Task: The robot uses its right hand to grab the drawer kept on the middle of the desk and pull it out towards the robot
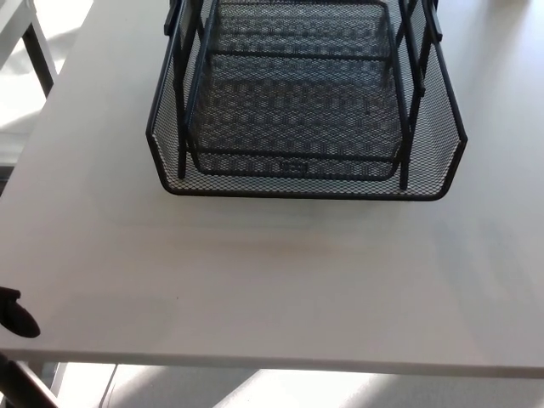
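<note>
Squarely at 12 o'clock: a black wire-mesh drawer [306,183], resting flat on the pale worktop [255,280] and cut off by the picture's top edge. Faces 6 o'clock with its rounded front wall, that wall running across from 9 o'clock to 3 o'clock. Seems to stretch away toward 12 o'clock, though with the far end out of the picture, cannot tell which axis is the longer. Flares slightly outward at the front corners, left corner near 10 o'clock, right corner near 2 o'clock. Sits level, not tilted, roughly centred between the worktop's left and right sides.

Inside and above the mesh floor: a second, narrower mesh tray [297,76], parallel to the first and likewise fronting 6 o'clock, with a small tag [293,167] at the middle of its front bar. Flanked by black upright bars [411,93] on both sides, leaning a little in this view.

Down from the drawer toward 6 o'clock: a broad bare stretch of worktop, ending in a straight near edge with bright floor [170,389] below it.

At 8 o'clock, off the worktop's near left corner: only a small black tip of the left hand [15,316], well apart from the drawer and touching nothing visible; cannot tell whether released or clenched. Right hand out of view, so likewise cannot tell.

At 10 o'clock, beyond the worktop's left edge: a dark table leg [38,55]
</note>
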